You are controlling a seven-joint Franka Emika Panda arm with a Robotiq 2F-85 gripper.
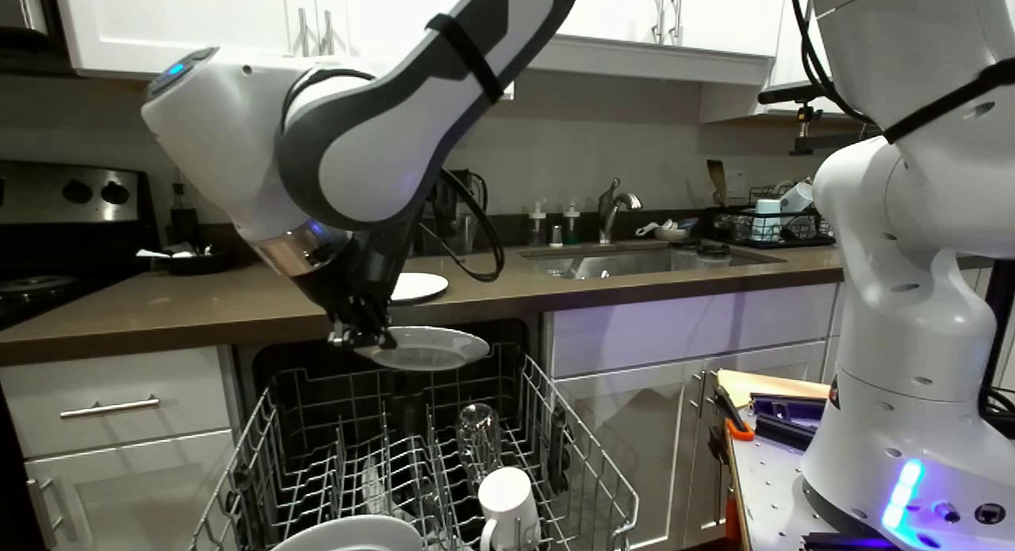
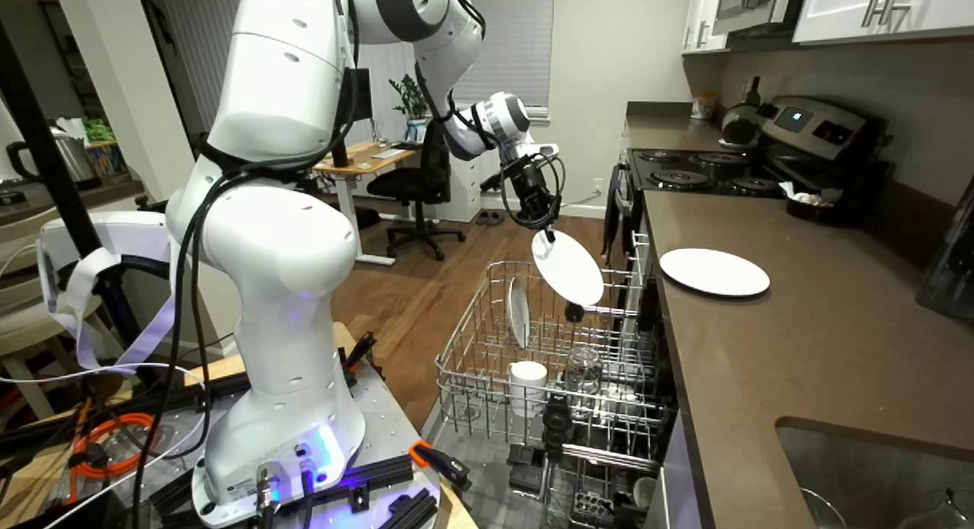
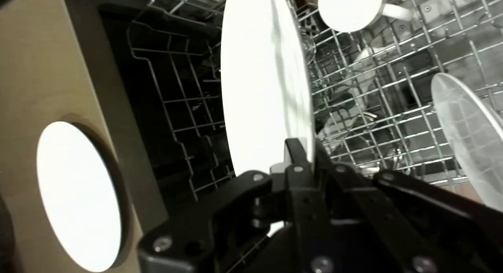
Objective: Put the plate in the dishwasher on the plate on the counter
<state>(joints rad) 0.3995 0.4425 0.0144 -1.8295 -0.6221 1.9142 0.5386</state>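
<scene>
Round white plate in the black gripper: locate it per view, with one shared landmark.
In an exterior view: held plate, below and left of centre.
In an exterior view: held plate, slightly right of centre.
Wrist view: held plate, upper middle.
Landmark in all three: white cylindrical mug.

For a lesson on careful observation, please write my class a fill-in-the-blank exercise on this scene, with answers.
A round white plate is held by a black two-fingered ____.
The smooth brown counter bearing another round white plate also has a recessed ____.
In the grey wire dishwasher rack, a white cylindrical mug shows its curved ____.
Missing words: gripper; sink; handle.
</scene>
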